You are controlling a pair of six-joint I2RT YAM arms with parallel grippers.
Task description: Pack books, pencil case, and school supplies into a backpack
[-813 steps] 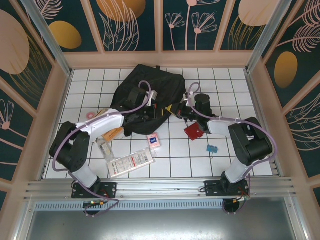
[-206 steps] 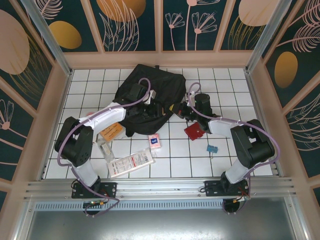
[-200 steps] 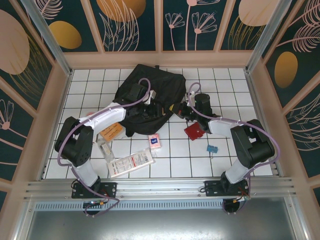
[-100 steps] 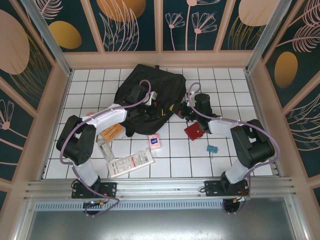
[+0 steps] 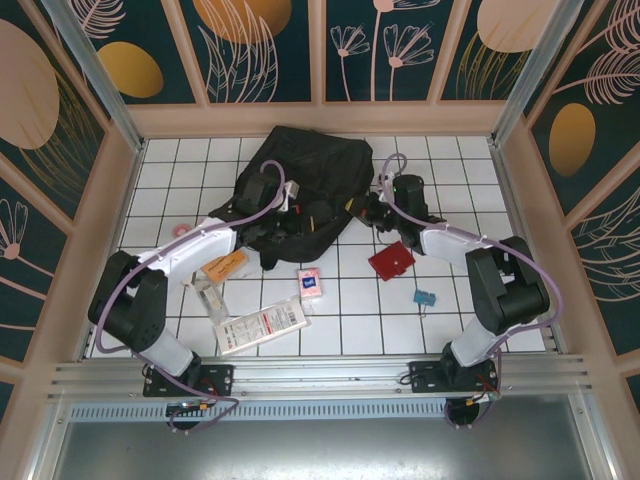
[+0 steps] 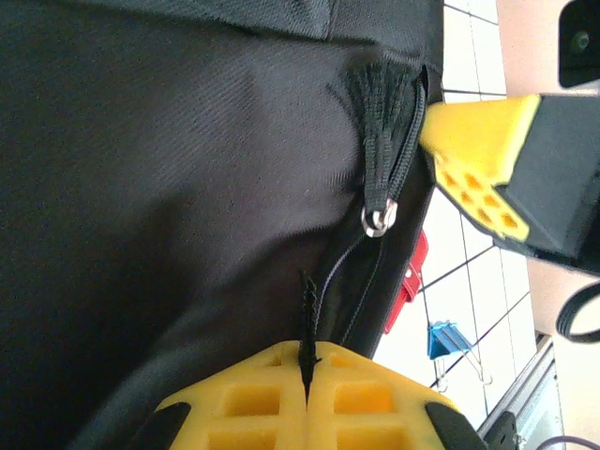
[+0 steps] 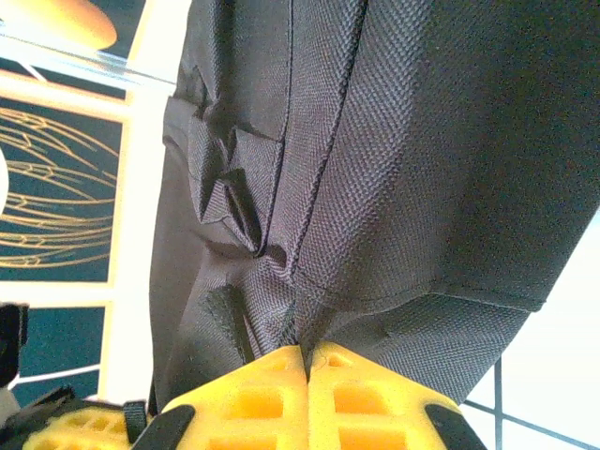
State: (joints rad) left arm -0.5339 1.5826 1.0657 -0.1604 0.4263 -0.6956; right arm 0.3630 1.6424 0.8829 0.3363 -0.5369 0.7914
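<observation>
Ok so from my end: the white tiled worktop (image 5: 360,320) has the backpack (image 5: 310,165) slumped at the far middle, way bigger than anything else on it. Both arms are reaching into it. The left arm (image 5: 190,245) comes in from the left side and the right arm (image 5: 455,240) from the right.

The right jaws are together, pinching a fold of the backpack's fabric at a bottom corner; in the right wrist view the cloth runs right into the seam between the yellow tips.

Nearer me, a long white packet (image 5: 262,323) lies at an angle in front of the left arm. The book (image 5: 224,265) sits flat on the tiles just beside that arm, outside the bag. A flat red square thing (image 5: 391,260) lies close to the bag's right corner, and the pink little box (image 5: 310,282) lies just in front of the bag. The teal binder clip (image 5: 424,297) is well off to the right. The pink tape roll (image 5: 180,231) is off on the left and the clear tube (image 5: 207,295) is next to the packet.

Smallest bit: the left jaws are closed on a thin black edge of the bag's fabric beside the zip.
</observation>
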